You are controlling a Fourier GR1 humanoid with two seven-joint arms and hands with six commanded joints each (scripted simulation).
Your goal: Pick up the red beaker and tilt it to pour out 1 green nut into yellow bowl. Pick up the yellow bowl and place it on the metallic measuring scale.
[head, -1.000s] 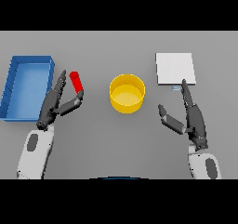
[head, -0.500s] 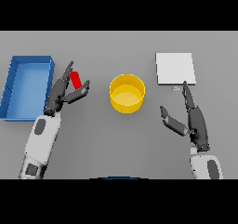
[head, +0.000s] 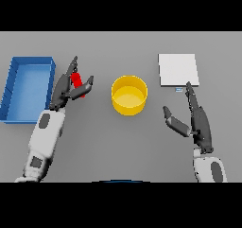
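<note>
On the grey table (head: 118, 146), the blue tray (head: 28, 87) lies at the far left, the metallic measuring scale (head: 177, 69) at the upper right, and the yellow bowl (head: 129, 95) stands between them, well apart from both. Just right of the tray, the left hand (head: 66, 87) reaches the red beaker (head: 77, 83), with fingers behind it and the thumb in front, not yet clearly clamped. The right hand (head: 196, 120) waits below the scale, fingers straight and thumb spread, holding nothing.

Judging the step as the grasp, the hand should close firmly around the beaker's middle before lifting, keeping it upright so the nuts stay in. Only once it is over the bowl's mouth should it tilt, and slowly, since a single green nut is wanted. No nut can be made out now.

Compared with half a second ago, the left hand sits further forward and the beaker is deeper between thumb and fingers; the right hand, bowl and scale are unchanged.
</note>
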